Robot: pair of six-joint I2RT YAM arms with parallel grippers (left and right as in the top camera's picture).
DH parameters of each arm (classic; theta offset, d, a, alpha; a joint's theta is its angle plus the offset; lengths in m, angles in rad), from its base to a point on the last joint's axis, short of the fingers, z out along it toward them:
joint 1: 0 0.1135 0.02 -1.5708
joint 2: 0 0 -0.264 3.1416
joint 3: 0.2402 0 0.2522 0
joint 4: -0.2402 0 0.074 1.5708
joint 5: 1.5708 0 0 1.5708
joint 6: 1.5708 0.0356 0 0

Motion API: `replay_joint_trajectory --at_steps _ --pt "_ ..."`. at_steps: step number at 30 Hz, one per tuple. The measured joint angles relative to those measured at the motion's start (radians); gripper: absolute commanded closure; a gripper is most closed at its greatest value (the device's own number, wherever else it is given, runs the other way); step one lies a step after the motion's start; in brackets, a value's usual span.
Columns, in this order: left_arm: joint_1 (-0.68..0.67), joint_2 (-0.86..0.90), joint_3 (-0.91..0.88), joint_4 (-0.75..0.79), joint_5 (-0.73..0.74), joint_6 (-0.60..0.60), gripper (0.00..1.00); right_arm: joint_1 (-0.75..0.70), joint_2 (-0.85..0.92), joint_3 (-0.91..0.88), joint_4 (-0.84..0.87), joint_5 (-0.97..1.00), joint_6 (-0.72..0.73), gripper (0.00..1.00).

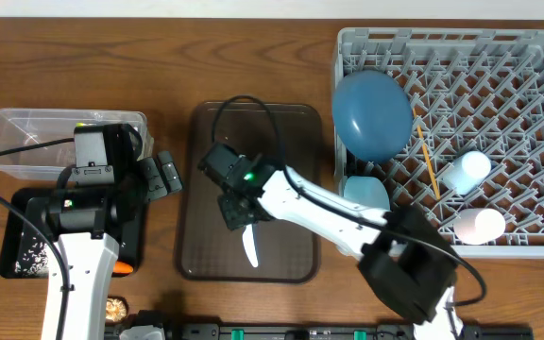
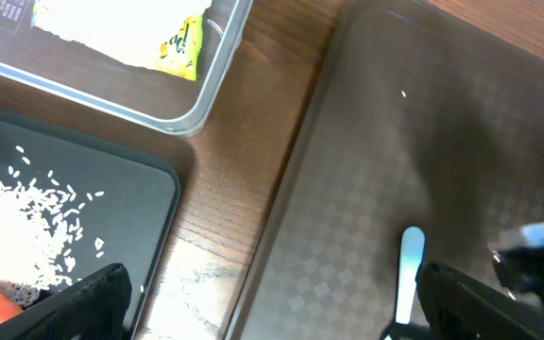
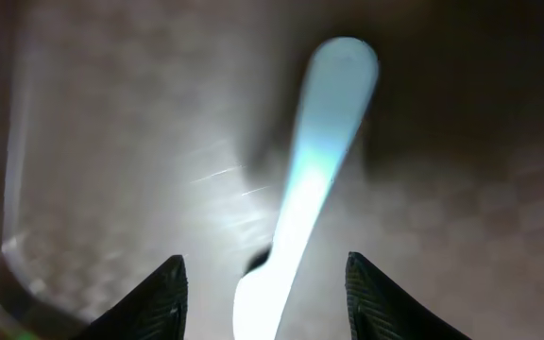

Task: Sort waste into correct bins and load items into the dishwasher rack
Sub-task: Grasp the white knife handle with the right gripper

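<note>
One pale blue plastic knife (image 3: pixel 319 142) lies flat on the brown rectangular serving tray (image 1: pixel 206 236). Its handle sits between the spread fingers of my right pincer (image 3: pixel 264 274), which grips nothing. The handle is thin and low, so closing too high would, I judge, pinch air or skid it across the slick tray. My left pincer (image 1: pixel 163 175) hangs agape and empty beside one shallow black rectangular tray (image 1: pixel 12 222) of loose white rice grains (image 2: pixel 26 208). Farther off are one clear plastic tub (image 1: pixel 26 118) and one grey lattice dishwasher rack (image 1: pixel 536 42). The rack holds one round blue plate (image 1: pixel 371 113), one wooden chopstick (image 1: pixel 426 156) and three pale cups or bowls (image 1: pixel 467 170).
</note>
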Motion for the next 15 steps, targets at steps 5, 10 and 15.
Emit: replay_joint_trajectory --at_steps 5,10,15 --pt "0.0 0.0 0.0 0.0 0.0 0.0 0.02 -0.03 0.027 -0.001 0.003 -0.004 0.042 0.65" --pt "0.0 0.0 0.0 0.0 0.0 0.0 0.02 -0.044 0.069 -0.001 0.009 -0.029 0.057 0.73" --pt "0.0 0.0 0.0 0.0 0.0 0.0 0.02 -0.045 0.09 -0.001 0.016 -0.044 0.063 0.83"
